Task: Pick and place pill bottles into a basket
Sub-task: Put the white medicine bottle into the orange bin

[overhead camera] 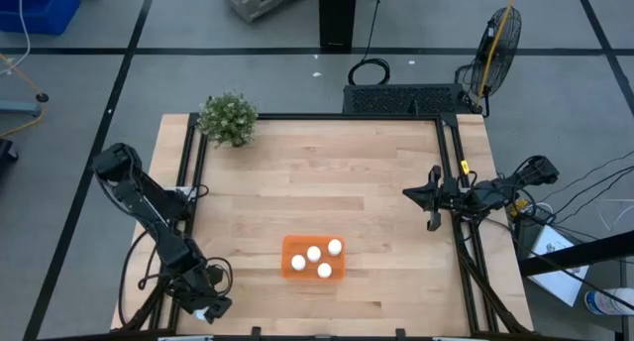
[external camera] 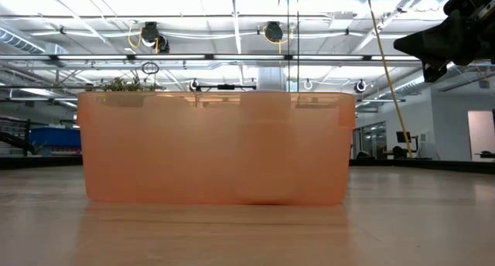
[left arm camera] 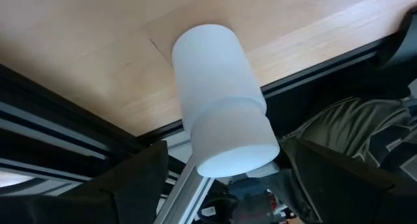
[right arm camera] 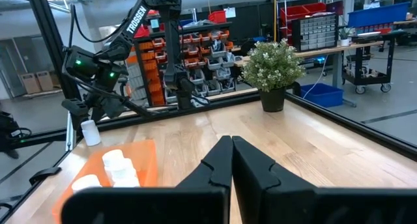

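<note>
My left gripper [overhead camera: 210, 309] is at the table's near left corner, shut on a white pill bottle [left arm camera: 221, 100]. The bottle also shows in the right wrist view [right arm camera: 89, 133], below the left arm. The orange basket [overhead camera: 293, 244] stands on the table near the front edge, a little left of the middle, with several white pill bottles [overhead camera: 319, 259] in it. In the low view the basket's wall [external camera: 216, 146] fills the middle of the picture. My right gripper [overhead camera: 431, 200] hangs shut and empty at the table's right edge, and shows in its own wrist view [right arm camera: 231, 165]. My left gripper pinches the bottle between its two fingers [left arm camera: 130, 182] at its wider end [left arm camera: 238, 146], the end nearest the wrist. The bottle sticks out past the fingers and slants down. It is lifted clear, above the table's near left corner.
A green potted plant [overhead camera: 228, 119] stands at the far left corner. Black frame rails [overhead camera: 186, 172] run along the table's sides. Bare wood lies between the basket and the plant. A fan [overhead camera: 500, 39] stands on the floor beyond the far right corner.
</note>
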`<state>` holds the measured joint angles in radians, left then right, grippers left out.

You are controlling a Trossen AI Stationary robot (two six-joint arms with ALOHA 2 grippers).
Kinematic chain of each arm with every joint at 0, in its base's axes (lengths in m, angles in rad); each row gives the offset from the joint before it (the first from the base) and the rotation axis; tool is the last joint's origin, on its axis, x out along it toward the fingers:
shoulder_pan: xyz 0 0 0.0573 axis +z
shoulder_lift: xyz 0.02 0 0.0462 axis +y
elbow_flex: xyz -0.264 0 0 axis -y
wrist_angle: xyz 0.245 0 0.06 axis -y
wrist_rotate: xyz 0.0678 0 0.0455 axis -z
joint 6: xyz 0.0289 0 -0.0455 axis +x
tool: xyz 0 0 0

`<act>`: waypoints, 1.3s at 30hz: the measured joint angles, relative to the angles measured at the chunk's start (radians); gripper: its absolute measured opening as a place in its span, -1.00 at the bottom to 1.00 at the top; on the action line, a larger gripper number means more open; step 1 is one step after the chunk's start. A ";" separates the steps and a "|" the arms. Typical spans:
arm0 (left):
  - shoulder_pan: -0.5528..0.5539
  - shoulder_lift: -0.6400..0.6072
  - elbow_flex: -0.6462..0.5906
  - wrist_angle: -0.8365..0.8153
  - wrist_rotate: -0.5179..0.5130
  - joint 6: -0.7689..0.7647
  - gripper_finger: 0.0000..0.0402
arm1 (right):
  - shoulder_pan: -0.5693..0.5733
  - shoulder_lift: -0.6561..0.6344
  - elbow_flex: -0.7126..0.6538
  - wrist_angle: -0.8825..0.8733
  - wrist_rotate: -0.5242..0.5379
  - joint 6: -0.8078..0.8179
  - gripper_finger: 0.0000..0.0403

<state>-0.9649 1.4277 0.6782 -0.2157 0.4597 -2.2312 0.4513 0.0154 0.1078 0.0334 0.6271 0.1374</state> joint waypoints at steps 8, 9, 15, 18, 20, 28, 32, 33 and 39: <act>-0.001 0.000 0.001 -0.015 -0.049 0.027 0.30 | 0.000 0.000 0.000 0.000 0.000 0.000 -1.00; 0.000 0.000 0.001 -0.013 -0.059 0.028 0.23 | 0.000 0.000 0.000 0.000 0.000 0.000 -1.00; 0.000 -0.002 0.001 -0.011 -0.061 0.032 -0.10 | 0.000 0.000 0.000 0.000 0.000 0.000 -1.00; 0.002 -0.002 0.002 -0.010 -0.075 0.062 -0.18 | 0.000 0.000 0.000 0.000 0.000 0.000 -1.00; 0.013 -0.003 0.002 -0.010 -0.096 0.087 -0.18 | 0.000 0.000 0.000 0.000 0.000 0.000 -1.00; 0.063 -0.003 0.003 -0.017 -0.124 0.219 -0.08 | 0.000 0.000 0.000 0.000 0.000 0.000 -1.00; 0.110 -0.003 0.002 -0.028 -0.127 0.291 -0.10 | 0.000 0.000 0.000 0.000 0.000 0.000 -1.00; 0.122 -0.002 0.002 -0.028 -0.127 0.311 -0.14 | 0.000 0.000 0.000 0.000 0.000 0.000 -1.00; 0.198 0.000 -0.001 -0.016 -0.063 0.393 -0.18 | 0.000 0.000 0.000 0.000 0.000 0.000 -1.00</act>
<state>-0.7672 1.4277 0.6777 -0.2318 0.3962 -1.8382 0.4511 0.0151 0.1078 0.0334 0.6270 0.1371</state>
